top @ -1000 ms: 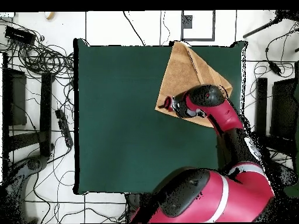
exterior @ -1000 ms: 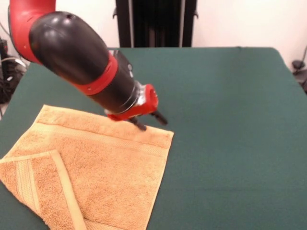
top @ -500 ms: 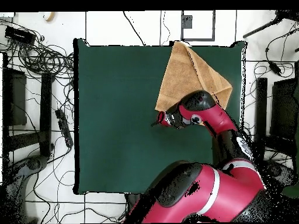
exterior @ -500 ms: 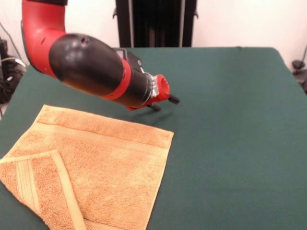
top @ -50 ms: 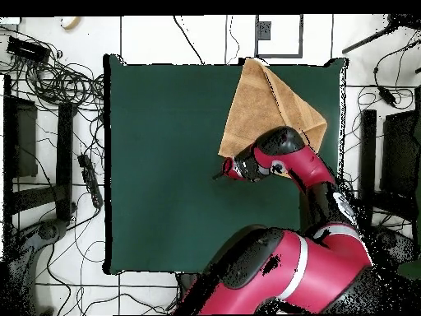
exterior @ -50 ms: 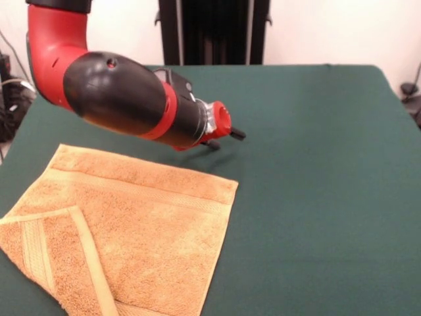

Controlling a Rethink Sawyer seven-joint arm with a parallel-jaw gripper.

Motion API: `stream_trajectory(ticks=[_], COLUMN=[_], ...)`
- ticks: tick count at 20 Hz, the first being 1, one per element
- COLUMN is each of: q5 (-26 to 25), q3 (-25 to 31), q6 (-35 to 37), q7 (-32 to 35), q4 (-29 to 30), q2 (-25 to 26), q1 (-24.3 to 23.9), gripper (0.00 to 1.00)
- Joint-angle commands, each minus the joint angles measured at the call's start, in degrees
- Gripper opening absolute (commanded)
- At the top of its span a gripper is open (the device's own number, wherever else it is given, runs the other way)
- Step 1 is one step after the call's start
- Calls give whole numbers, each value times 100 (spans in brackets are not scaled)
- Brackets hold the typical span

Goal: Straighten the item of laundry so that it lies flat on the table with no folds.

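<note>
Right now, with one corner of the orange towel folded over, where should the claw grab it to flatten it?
Grip the tip of the folded-over flap on the golden-orange terry-cloth towel, near its woven band, coming from above. That flap lies doubled on top of the towel, so pulling it outward toward the dark green felt table edge probably opens it.

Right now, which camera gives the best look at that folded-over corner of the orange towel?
The front view. There the towel fills the lower left, and its doubled-over corner with the woven band is plain. The overhead view shows the towel smaller, near the table's edge, with a crease line, and the arm hides part of it.
</note>
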Motion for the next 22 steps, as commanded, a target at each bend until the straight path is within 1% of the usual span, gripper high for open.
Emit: stream_trajectory(ticks=[1, 4, 8, 10, 11, 14, 22], q5=[-104, -137, -281, -334, -358, -424, -697], q3=[-79, -185, -187, -171, -173, -213, -122], q6=[674, 1077, 1479, 1777, 1939, 2316, 3263], q7=[1585, 1745, 1660, 1713, 1834, 1989, 1817], q4=[818, 780, 472, 130, -153, -735, -2767], q2=[-991, -1362, -1533, -1502, -1372, -1185, -215], q1=[327, 344, 282, 262, 257, 215, 11], gripper=[100, 100, 100, 100, 100, 100, 100])
